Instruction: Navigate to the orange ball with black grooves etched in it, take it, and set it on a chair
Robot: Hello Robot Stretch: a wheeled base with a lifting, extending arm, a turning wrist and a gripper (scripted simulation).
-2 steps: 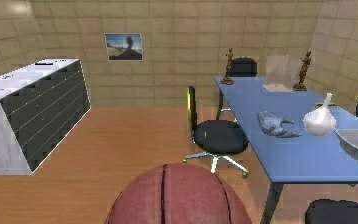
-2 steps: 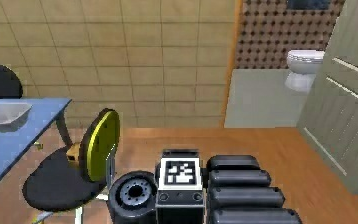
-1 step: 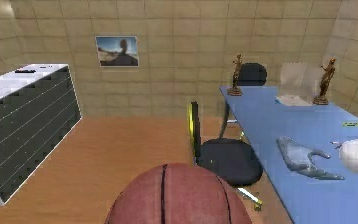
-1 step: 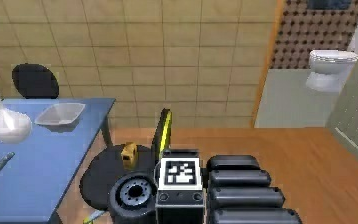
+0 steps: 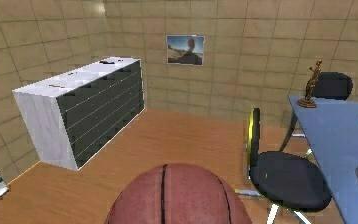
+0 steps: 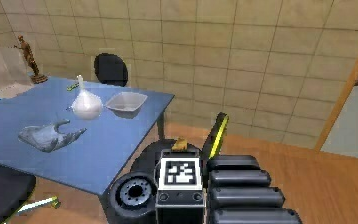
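Forward view: one orange ball [image 5: 177,196], two chairs [image 5: 287,178]; the pincer [image 6: 133,197] holds the ball.

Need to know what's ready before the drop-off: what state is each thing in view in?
Ball: low in the forward view, on no chair.
Chair: upright, seat bare.
Dresser: drawers shut.
Statue: upright on the table.
Vase: upright on the table.
Gripper: holding the ball.
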